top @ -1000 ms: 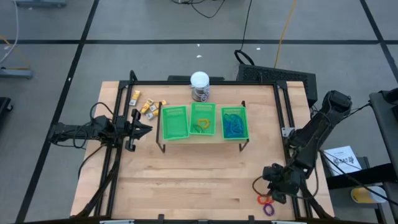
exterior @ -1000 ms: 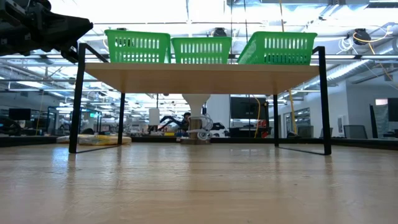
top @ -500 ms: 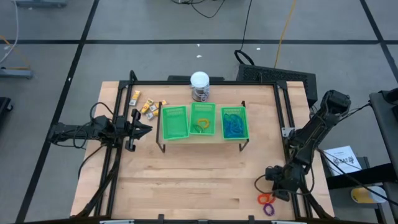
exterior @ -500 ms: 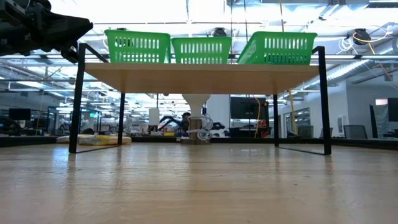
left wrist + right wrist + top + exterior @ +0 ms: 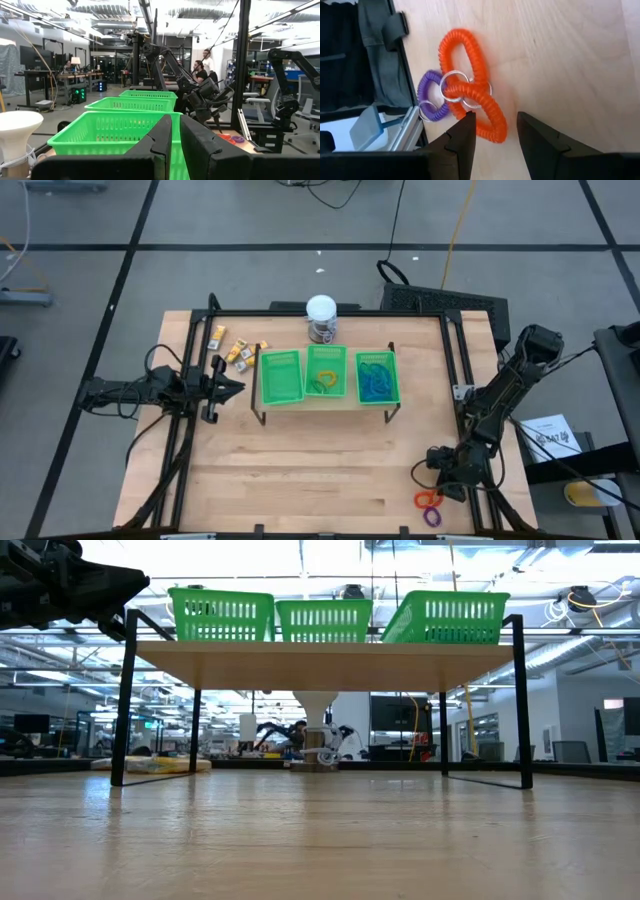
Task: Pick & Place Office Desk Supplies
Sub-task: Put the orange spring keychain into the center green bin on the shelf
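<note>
Two orange coiled rings [image 5: 470,102] and a purple one [image 5: 431,95], joined by metal key rings, lie flat on the table near its near right corner [image 5: 428,502]. My right gripper [image 5: 495,131] is open just above them, its fingers on either side of one orange coil's end; whether they touch it I cannot tell. My left gripper [image 5: 228,387] waits shut at the table's left, beside the rack. Small yellow-and-white pieces [image 5: 238,350] lie at the far left. Blue loops [image 5: 377,380] fill the right basket, and yellow and green rings [image 5: 323,383] lie in the middle one.
Three separate green baskets sit on a black-legged wooden rack [image 5: 320,652] at the table's middle. A white-topped jar [image 5: 321,317] stands behind it. A black frame rail [image 5: 412,125] runs close beside the purple ring at the near edge. Bare wood lies in front of the rack.
My right gripper has shifted a little toward the table's right edge above the orange and purple rings, staying open. The rings have not moved.
</note>
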